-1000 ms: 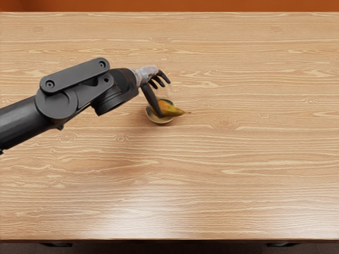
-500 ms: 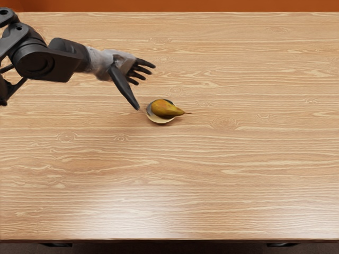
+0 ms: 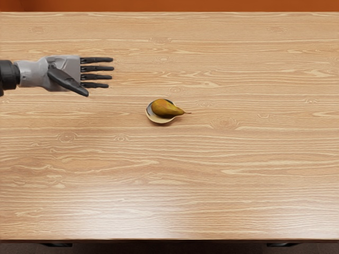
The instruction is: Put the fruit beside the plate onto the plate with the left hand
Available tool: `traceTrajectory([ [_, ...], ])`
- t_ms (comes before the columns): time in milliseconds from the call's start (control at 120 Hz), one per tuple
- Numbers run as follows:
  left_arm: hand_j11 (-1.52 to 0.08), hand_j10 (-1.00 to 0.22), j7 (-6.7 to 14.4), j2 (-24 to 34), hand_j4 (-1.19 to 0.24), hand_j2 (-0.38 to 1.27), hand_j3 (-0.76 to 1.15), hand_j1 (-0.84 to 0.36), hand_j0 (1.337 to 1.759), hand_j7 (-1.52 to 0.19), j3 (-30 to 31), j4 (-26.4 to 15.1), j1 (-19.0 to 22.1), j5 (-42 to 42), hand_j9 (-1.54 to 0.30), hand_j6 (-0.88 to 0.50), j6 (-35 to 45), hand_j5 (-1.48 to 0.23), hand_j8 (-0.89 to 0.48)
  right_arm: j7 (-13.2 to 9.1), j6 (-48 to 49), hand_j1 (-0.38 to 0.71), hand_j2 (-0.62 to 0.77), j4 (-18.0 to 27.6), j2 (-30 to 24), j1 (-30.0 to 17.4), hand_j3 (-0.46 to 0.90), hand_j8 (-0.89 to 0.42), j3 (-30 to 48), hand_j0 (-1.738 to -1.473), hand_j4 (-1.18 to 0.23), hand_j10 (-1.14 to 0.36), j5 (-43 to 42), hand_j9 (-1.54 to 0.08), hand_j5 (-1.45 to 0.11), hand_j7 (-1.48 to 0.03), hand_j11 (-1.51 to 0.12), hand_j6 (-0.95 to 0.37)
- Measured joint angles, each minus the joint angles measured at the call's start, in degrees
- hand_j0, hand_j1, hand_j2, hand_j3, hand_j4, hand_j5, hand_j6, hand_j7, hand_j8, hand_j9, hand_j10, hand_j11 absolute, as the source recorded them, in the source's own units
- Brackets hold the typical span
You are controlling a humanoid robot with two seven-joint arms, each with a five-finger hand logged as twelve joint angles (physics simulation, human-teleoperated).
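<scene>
The pear (image 3: 166, 108) is yellow-brown with a thin stem pointing to three o'clock. It lies on its side on the small round plate (image 3: 152, 115) near the middle of the wooden worktop (image 3: 212, 174). The left hand (image 3: 69, 74) hovers well apart at ten o'clock from the plate, its fingers (image 3: 98, 68) stretched straight out toward three o'clock, released and holding nothing.

A single head camera looks down at a slant on the wooden table (image 3: 228, 180) from its 6 o'clock side, facing 12 o'clock, far enough back to show near and far edges alike (the sides run off frame at 3 and 9 o'clock), an orange wall (image 3: 169, 5) beyond.
</scene>
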Motion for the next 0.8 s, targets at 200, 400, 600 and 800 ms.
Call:
traceTrajectory([
  [200,-0.01,-0.01,0.0,6.66,-0.01,0.0,0.0,0.34,1.658,-0.01,0.05,-0.07,3.86,-1.88,-0.01,-0.01,-0.06,-0.01,-0.01,-0.01,0.0,-0.32,0.0,0.04,0.0,-0.01,0.0,-0.02,0.0,-1.658,-0.02,-0.02,0.0,-0.03,-0.03,-0.03,-0.03,-0.02],
  [400,-0.01,-0.01,0.0,10.55,-0.01,0.0,0.0,0.34,1.658,-0.01,0.21,-0.01,5.56,-2.04,-0.01,-0.01,-0.08,-0.01,-0.01,0.0,0.0,-0.32,0.0,0.04,0.0,0.01,0.0,-0.02,0.0,-1.658,-0.02,-0.02,0.0,-0.03,-0.03,-0.03,-0.03,-0.02],
  [600,-0.01,-0.01,0.0,12.49,-0.01,0.0,0.0,0.34,1.658,-0.01,0.26,0.0,5.7,-1.74,-0.01,-0.01,-0.08,-0.01,-0.01,0.0,0.0,-0.32,0.0,0.06,0.0,0.0,0.0,-0.02,0.0,-1.658,-0.02,-0.02,0.0,-0.03,-0.03,-0.03,-0.03,-0.02],
  [800,-0.01,-0.01,0.0,13.17,-0.01,0.0,0.0,0.34,1.658,-0.01,0.34,0.03,5.7,-1.5,-0.01,-0.01,-0.08,-0.01,-0.01,0.01,0.0,-0.32,0.0,0.06,0.0,0.01,0.0,-0.02,0.01,-1.658,-0.02,-0.02,0.0,-0.03,-0.03,-0.03,-0.03,-0.02],
])
